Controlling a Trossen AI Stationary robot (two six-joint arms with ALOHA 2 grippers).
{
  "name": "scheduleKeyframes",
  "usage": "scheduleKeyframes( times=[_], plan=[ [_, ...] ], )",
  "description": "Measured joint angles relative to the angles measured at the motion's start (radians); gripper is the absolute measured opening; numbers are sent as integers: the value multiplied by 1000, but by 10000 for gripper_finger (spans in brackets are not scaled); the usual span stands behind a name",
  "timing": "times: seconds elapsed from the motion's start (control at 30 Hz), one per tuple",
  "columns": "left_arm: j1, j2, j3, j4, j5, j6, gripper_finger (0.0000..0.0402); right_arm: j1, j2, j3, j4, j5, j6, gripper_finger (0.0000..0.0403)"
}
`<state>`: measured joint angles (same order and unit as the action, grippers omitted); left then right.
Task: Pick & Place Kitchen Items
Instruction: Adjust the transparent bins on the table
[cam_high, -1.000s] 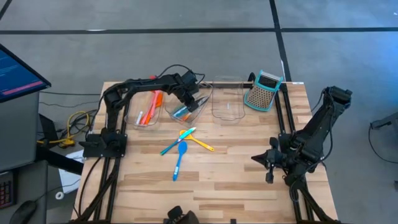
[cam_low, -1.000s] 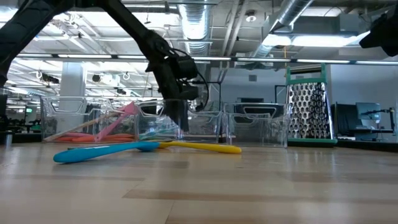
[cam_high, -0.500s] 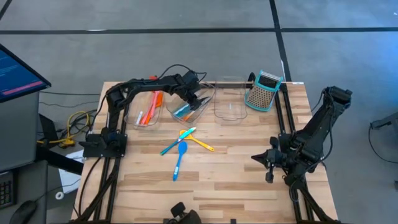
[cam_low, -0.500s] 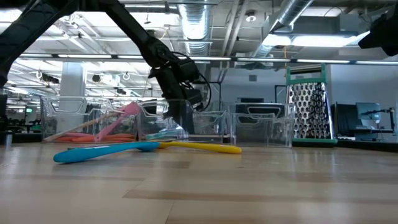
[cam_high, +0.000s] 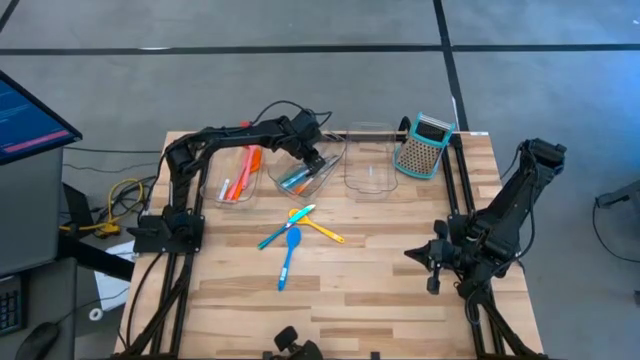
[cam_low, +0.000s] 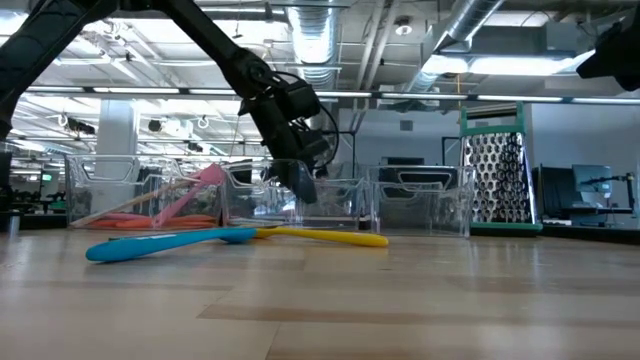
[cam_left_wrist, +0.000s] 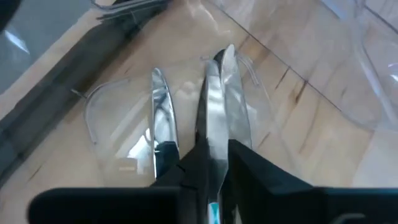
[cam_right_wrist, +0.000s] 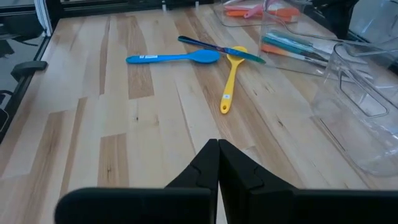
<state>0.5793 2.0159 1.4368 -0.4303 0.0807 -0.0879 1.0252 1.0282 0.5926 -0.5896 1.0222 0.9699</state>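
High view: three utensils lie loose mid-table, a blue spoon (cam_high: 289, 255), a yellow spoon (cam_high: 322, 229) and a teal utensil (cam_high: 284, 227) crossing it. More utensils fill the left bin (cam_high: 235, 172) and middle bin (cam_high: 302, 172). Left gripper (cam_high: 318, 160) hangs over the middle bin, fingers slightly parted, holding nothing. Right gripper (cam_right_wrist: 217, 149) waits at the right edge, fingers together, empty.

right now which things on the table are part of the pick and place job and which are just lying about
Part of the job:
- blue spoon, yellow spoon and teal utensil, loose on the table
- orange and pink utensils in the left bin
- teal and orange utensils in the middle bin
- left hand, over the middle bin

Just lying about:
- box grater
- empty right bin
- right hand, parked
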Motion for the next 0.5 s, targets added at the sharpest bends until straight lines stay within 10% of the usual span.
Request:
scheduleKeyframes(
  times=[0.2,0.5],
  plan=[
    [-4,-10,0,-5,0,36,74,0,0,0,4,31,0,0],
    [-9,-203,-21,-18,14,88,6,-27,0,0,80,124,-8,0]
  ],
)
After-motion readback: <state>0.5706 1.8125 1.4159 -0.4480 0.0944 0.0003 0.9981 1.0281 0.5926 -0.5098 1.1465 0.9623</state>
